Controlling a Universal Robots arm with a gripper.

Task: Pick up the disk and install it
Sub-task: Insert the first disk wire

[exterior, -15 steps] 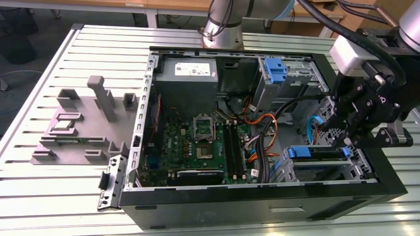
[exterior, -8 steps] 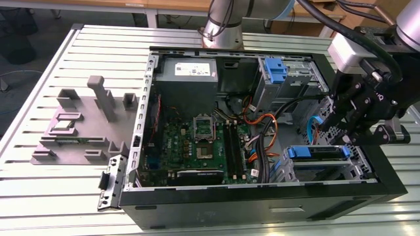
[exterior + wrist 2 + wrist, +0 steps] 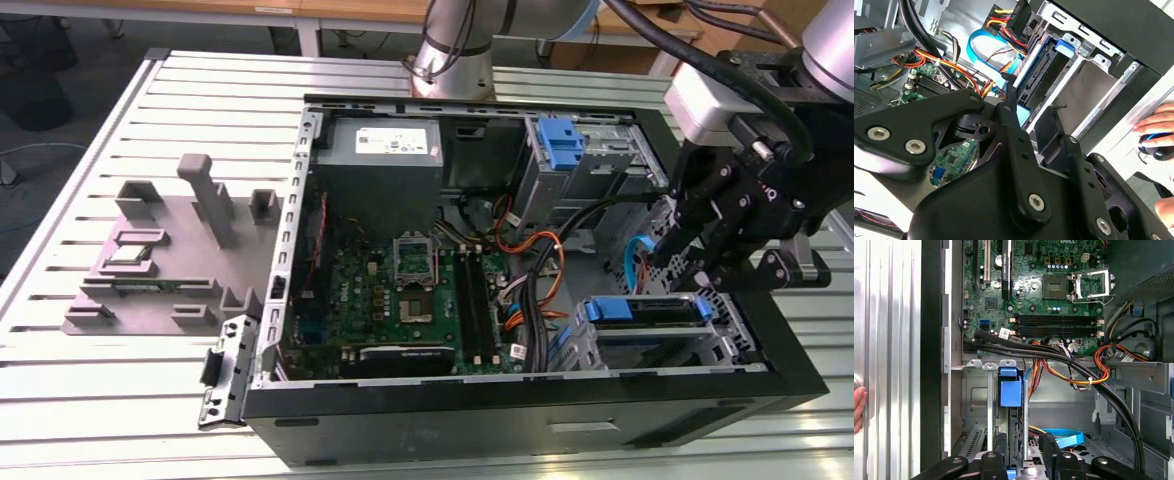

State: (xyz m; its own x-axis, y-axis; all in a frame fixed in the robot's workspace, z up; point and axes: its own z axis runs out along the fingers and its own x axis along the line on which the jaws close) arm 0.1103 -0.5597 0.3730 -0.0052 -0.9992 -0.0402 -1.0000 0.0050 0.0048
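Observation:
The disk (image 3: 642, 311), framed by its blue carrier bracket, sits in the metal drive bay (image 3: 714, 345) at the case's front corner, on the exterior view's right. It stands on edge in the bay's slot in the first wrist view, disk (image 3: 1010, 392), and its connector edge shows in the second wrist view, disk (image 3: 1035, 75). My gripper (image 3: 694, 265) hovers just above the bay. Its black fingers (image 3: 995, 452) stand apart on either side of the disk's near end, with a gap on one side. The gripper (image 3: 1031, 112) is open and holds nothing.
The open computer case (image 3: 534, 420) lies on a slatted metal table (image 3: 80, 400). A grey power supply (image 3: 387, 145) and a second blue caddy (image 3: 561, 140) sit at the back. Orange and black cables (image 3: 1064, 357) cross beside the bay. A grey fixture (image 3: 174, 250) lies on the exterior view's left. A person's hand (image 3: 1159, 127) rests nearby.

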